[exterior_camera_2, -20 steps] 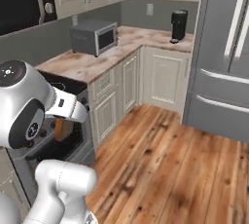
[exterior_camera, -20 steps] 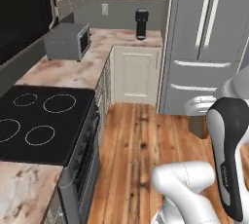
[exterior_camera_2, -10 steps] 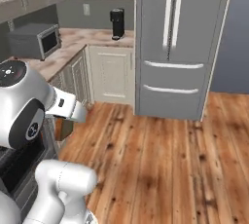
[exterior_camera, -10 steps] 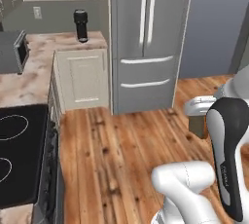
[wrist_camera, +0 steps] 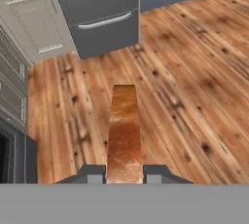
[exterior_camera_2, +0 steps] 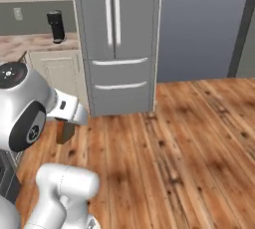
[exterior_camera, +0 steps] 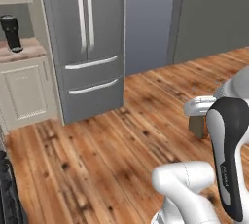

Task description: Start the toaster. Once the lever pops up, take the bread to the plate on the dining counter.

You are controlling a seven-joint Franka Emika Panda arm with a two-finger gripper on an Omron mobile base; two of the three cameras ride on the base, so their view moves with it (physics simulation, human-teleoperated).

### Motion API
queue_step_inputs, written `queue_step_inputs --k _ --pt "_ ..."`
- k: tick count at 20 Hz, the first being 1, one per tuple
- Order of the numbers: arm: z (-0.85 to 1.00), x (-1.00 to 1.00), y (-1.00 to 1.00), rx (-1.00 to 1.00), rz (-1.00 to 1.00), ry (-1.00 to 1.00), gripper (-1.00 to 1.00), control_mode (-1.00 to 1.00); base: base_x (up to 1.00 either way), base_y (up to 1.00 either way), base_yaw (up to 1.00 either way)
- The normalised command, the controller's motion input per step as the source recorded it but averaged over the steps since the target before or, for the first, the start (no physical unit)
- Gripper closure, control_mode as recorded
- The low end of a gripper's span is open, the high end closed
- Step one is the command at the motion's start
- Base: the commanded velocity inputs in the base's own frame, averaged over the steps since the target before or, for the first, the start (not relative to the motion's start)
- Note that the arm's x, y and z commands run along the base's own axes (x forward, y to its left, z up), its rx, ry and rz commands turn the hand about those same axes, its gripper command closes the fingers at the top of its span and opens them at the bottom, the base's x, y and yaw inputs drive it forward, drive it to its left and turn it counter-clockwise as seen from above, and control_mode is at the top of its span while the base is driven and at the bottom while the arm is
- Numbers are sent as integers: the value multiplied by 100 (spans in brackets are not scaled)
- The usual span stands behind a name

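Between my two dark fingertips [wrist_camera: 92,173], the bread [wrist_camera: 124,133] stands on edge, a tan-brown slice with a darker crust reaching away from me. My gripper [wrist_camera: 124,175] is closed tight on its near end, carrying it in the air above the wooden floor [wrist_camera: 194,72]. In the right base view the slice [exterior_camera_2: 65,131] hangs under my hand, beside the arm. Ahead stands a grey fridge [exterior_camera: 82,43]; to its left, a marbled worktop [exterior_camera_2: 30,44] carries a black coffee maker [exterior_camera_2: 57,26] near its right edge. I judge the toasting is done and the carrying step is under way. Next I must find the dining counter and its plate, then lower the slice flat onto it.
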Motion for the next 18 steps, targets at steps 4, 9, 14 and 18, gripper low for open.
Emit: queue_step_inputs --k 4,9,14,18 --pt "0 0 0 0 0 0 100 100 22 0 -55" --pt "0 0 0 0 0 0 100 100 26 0 -54" --pt "0 0 0 0 0 0 100 100 39 2 -54" --pt "0 0 0 0 0 0 100 100 42 1 -54"
